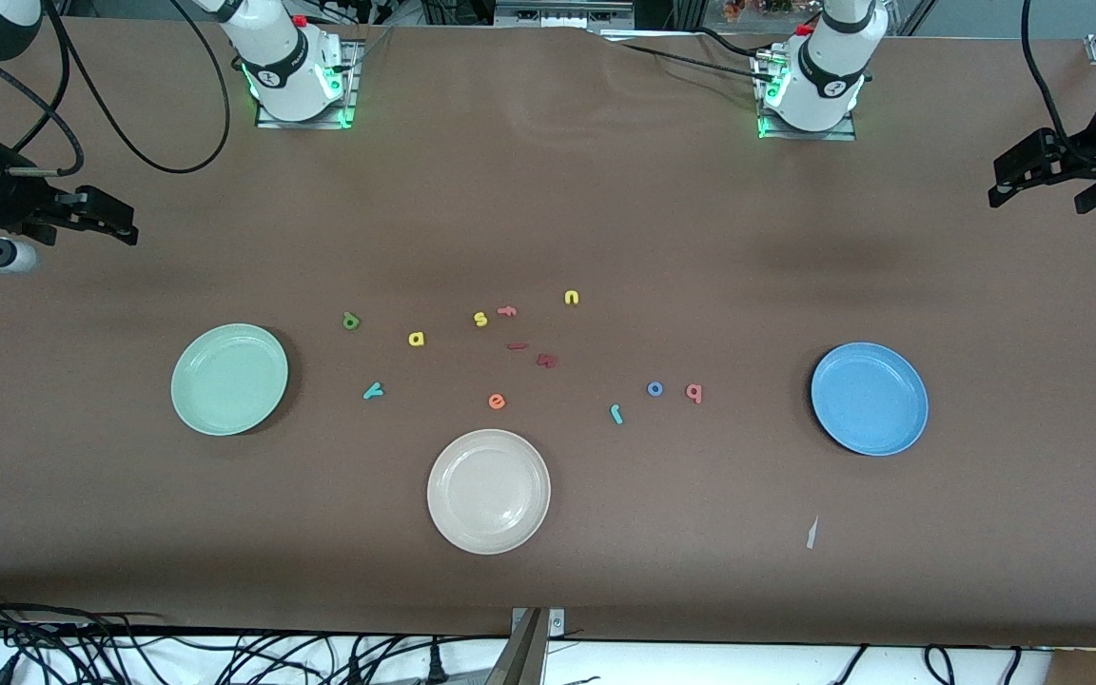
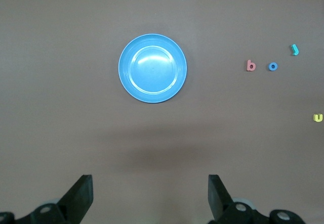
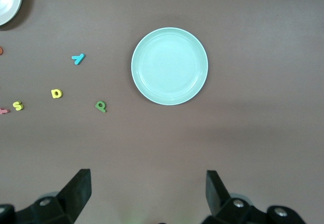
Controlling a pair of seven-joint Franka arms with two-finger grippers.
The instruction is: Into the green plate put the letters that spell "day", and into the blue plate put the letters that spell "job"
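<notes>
The left tool [image 1: 1003, 190] is hanging released at the upper right edge of the front view, over bare table toward the left arm's end, its two black angular fingers [image 2: 81, 196] spread wide with nothing between them. The right tool [image 1: 120, 221] is waiting the same way at the upper left edge, fingers [image 3: 78, 191] parted and holding nothing.

The table [image 1: 548, 190] is lying under a matte brown covering, faintly creased near the arm bases.

The green plate [image 1: 229, 379], round, smooth and glossy pale mint with a raised rim, is sitting left of centre in the front view. The blue plate [image 1: 869, 399], the same round shape in a shiny medium blue, is sitting at the right. A cream-white plate [image 1: 488, 491] is resting lower centre, nearest the front camera.

The small letters are lying flat and apart from one another in the middle of the frame, none on a plate. The olive-green d [image 1: 350, 322], yellow a [image 1: 416, 338] and teal y [image 1: 373, 390] are clustering toward the green plate. The teal hooked j [image 1: 616, 413], blue ring o [image 1: 655, 388] and salmon b [image 1: 694, 392] are lying in a loose row toward the blue plate. Between the groups are lying a yellow s [image 1: 480, 319], a yellow u [image 1: 572, 298], an orange e [image 1: 497, 401] and a few reddish letters [image 1: 546, 360].
</notes>
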